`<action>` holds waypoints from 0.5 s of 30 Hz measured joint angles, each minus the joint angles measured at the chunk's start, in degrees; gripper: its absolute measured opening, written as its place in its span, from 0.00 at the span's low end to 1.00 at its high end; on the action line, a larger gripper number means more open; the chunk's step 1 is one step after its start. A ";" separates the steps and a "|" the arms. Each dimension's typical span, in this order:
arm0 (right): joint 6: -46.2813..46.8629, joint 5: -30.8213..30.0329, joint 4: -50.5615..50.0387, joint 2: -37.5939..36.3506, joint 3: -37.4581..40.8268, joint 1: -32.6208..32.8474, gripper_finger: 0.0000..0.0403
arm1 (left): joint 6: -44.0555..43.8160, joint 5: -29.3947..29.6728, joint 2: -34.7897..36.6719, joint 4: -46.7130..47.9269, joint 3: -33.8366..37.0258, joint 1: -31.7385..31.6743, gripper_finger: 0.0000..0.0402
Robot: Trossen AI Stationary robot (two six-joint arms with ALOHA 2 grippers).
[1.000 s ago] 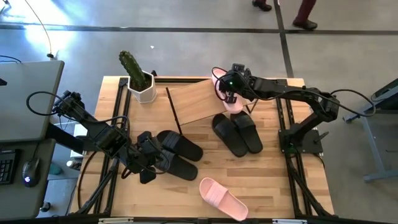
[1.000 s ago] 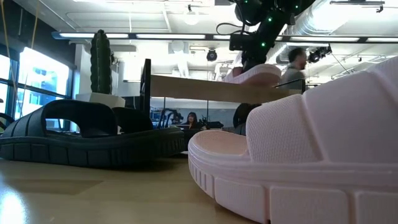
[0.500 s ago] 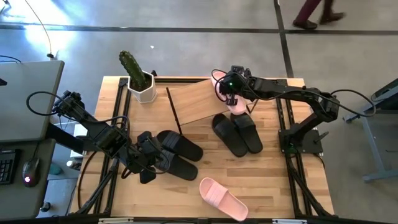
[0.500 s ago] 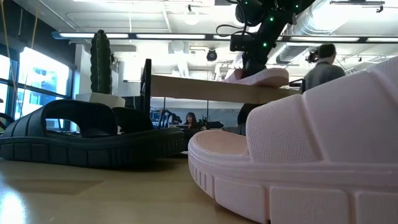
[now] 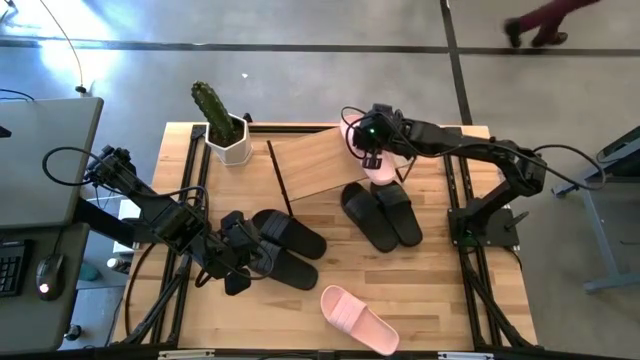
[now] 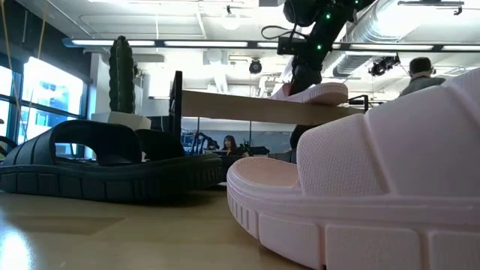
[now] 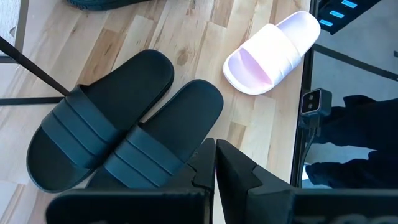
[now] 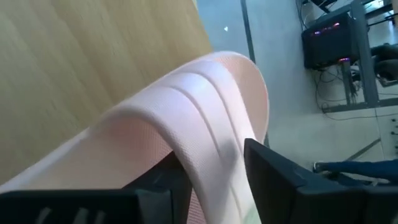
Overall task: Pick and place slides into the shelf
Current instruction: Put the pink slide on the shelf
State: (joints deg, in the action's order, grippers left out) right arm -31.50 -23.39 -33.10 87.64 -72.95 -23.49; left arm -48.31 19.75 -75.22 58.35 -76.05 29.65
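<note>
Right gripper (image 5: 372, 152) upper centre, fingers parted around pink slide (image 5: 381, 166) strap, slide resting on shelf (image 5: 318, 160) right edge, left gripper (image 5: 236, 262) shut, lower left beside black slides (image 5: 290, 245), empty

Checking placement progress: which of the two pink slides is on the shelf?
The pink slide at the shelf's right end, under the right gripper. The other pink slide lies on the table's near edge.

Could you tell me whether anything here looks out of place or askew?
Yes: one pink slide sits on the shelf at its right end beneath the right gripper, while its mate lies alone at the table's near edge.
</note>
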 joint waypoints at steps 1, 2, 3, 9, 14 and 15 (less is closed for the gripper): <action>0.20 0.04 -0.80 0.01 -0.65 0.00 0.34 | -0.01 -0.01 0.00 0.01 0.00 -0.01 0.01; 0.39 0.03 -1.71 0.00 -1.22 0.00 0.35 | 0.00 0.00 0.00 0.02 0.00 -0.01 0.01; 0.67 0.08 -2.65 0.01 -1.69 0.00 0.35 | 0.01 0.00 0.00 0.00 0.00 -0.01 0.01; 3.17 2.88 -9.73 0.02 -4.30 0.00 0.37 | 0.02 -0.02 0.00 0.00 0.00 -0.02 0.01; 6.33 4.30 -15.14 0.02 -6.30 0.53 0.37 | 0.01 0.00 0.00 0.00 0.00 -0.02 0.01; 7.32 4.59 -16.53 0.02 -7.09 0.73 0.37 | 0.01 0.00 0.00 0.02 0.00 -0.02 0.01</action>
State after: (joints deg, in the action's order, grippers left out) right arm -24.18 -18.80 -49.64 87.66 -80.04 -22.76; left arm -48.29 19.75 -75.22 58.37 -76.05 29.63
